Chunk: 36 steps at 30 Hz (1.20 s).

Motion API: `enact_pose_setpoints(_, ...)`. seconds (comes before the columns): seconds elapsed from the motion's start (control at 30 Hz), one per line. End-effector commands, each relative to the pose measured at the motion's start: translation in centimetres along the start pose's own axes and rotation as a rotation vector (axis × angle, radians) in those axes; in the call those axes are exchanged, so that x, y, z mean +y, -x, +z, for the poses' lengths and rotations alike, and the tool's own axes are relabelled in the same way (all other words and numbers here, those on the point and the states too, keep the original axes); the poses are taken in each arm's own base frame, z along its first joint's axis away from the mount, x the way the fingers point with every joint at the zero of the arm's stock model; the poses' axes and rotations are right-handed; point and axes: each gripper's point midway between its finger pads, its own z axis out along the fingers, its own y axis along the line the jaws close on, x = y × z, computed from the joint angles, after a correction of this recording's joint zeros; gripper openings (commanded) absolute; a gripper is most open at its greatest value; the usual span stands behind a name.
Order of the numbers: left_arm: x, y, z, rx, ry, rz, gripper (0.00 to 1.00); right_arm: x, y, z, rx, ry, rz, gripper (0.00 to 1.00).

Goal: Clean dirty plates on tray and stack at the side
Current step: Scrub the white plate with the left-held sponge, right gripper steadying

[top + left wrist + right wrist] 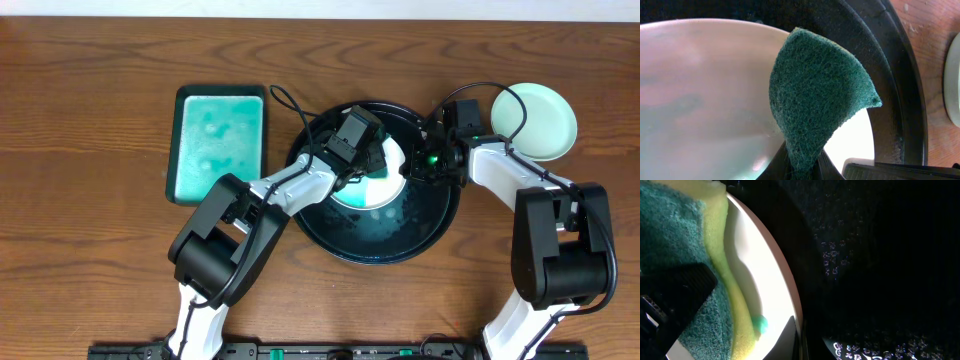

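Observation:
A white plate (pixel 383 192) with teal smears lies in the round black tray (pixel 440 220). My left gripper (pixel 372 165) is shut on a green scouring sponge (pixel 815 95), which rests on the plate's (pixel 700 100) inner face near its rim. My right gripper (pixel 407 170) is shut on the plate's right rim (pixel 771 275), one finger (pixel 788 339) inside the rim and the other hidden under it. The sponge's yellow edge (pixel 720 265) and a small teal blob (pixel 760 324) show on the plate in the right wrist view. A mint-green plate (pixel 535 120) sits on the table to the right of the tray.
A rectangular teal-green tray (pixel 220 145) stands to the left of the black tray. The black tray's wet floor (pixel 880 280) and raised rim (pixel 895 75) surround the plate. Both arms cross over the tray's far half.

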Motion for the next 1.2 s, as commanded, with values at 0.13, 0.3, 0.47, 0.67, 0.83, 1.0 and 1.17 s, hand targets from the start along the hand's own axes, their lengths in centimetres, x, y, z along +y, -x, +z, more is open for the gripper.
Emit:
enact_pose_setpoints(0.13,-0.7,-1.4,0.3,0.031,-0.007,0.005,0.07,-1.1,-1.5,1.2,0.052,-0.032,0.018,0.01)
enact_pose_setpoints(0.3,-1.4,-3.2,0.3,0.083,-0.022,0.03,0.07,-1.1,-1.5,1.2,0.053,-0.032,0.019,0.01)
enact_pose_setpoints(0.47,0.4,-3.3,0.4,0.064,0.067,0.032,0.07,-1.2,-1.6,1.2,0.058,-0.033,0.021,0.01)
enact_pose_setpoints(0.67,4.3,-1.0,0.1,-0.056,0.243,0.066,0.08,-1.2,-1.8,1.2,0.062,-0.035,0.023,0.01)
enact_pose_setpoints(0.83,6.1,1.5,-0.5,-0.148,0.328,0.114,0.07,-1.2,-1.8,1.2,0.066,-0.036,0.025,0.01)
enact_pose_setpoints(1.0,7.3,3.6,-1.0,-0.182,0.365,0.198,0.07,-1.3,-2.1,1.2,0.074,-0.038,0.029,0.01)
enact_pose_setpoints(1.17,8.2,5.5,-1.8,-0.179,0.39,0.294,0.07,-1.3,-2.1,1.2,0.075,-0.039,0.029,0.01)
